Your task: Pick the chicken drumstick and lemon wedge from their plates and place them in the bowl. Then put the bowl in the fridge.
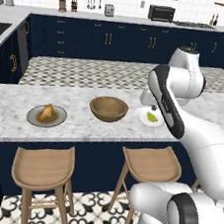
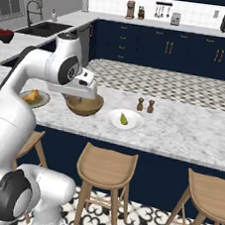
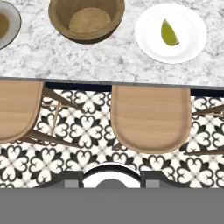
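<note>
The chicken drumstick (image 1: 47, 112) lies on a grey-olive plate (image 1: 33, 120) at the left of the marble counter. To its right stands the brown wooden bowl (image 1: 93, 104), with nothing in it. Further right, the lemon wedge (image 3: 168, 33) rests on a white plate (image 3: 190, 43). My gripper (image 3: 109, 181) hangs high above the stools at the counter's near edge, in front of the bowl. Its tips stand apart with nothing between them. The fridge is out of view.
Wooden stools (image 3: 151, 118) stand under the counter's near edge. Two small shakers (image 2: 145, 105) sit behind the white plate. A sink (image 2: 45, 27) and a dark bowl of red fruit (image 2: 4, 35) are on the left counter. Navy cabinets line the back wall.
</note>
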